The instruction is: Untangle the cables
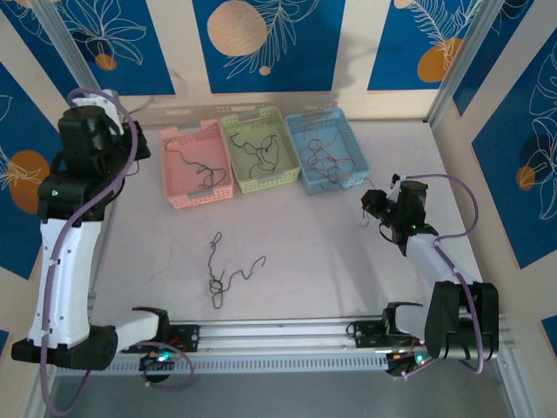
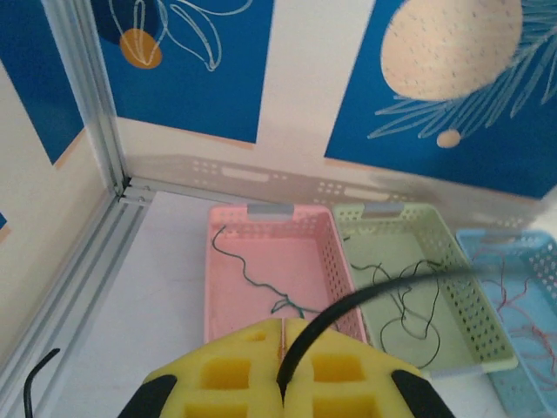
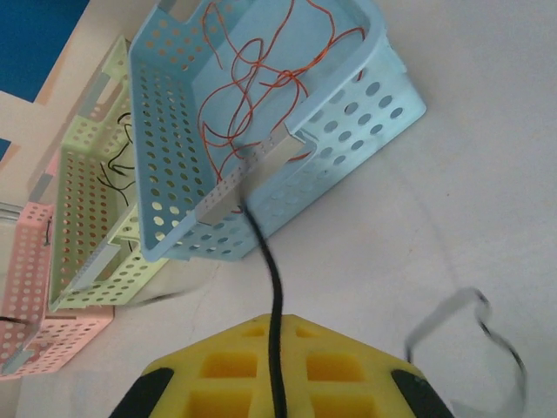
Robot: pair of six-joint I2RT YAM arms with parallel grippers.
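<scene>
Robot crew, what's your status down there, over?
Left gripper jaws shut on a thin black cable. Right gripper jaws shut on another black wire. Tangled black cables loose on white table, nothing blocking them.

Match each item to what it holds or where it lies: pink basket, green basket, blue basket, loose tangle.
Items:
1 pink basket
2 green basket
3 blue basket
4 loose tangle

Matches:
A red-orange cables inside
B on the bare table, in front of the baskets
C black cables inside
D dark green cable inside

Pairs: 1-D, 2-C, 3-A, 4-B
</scene>
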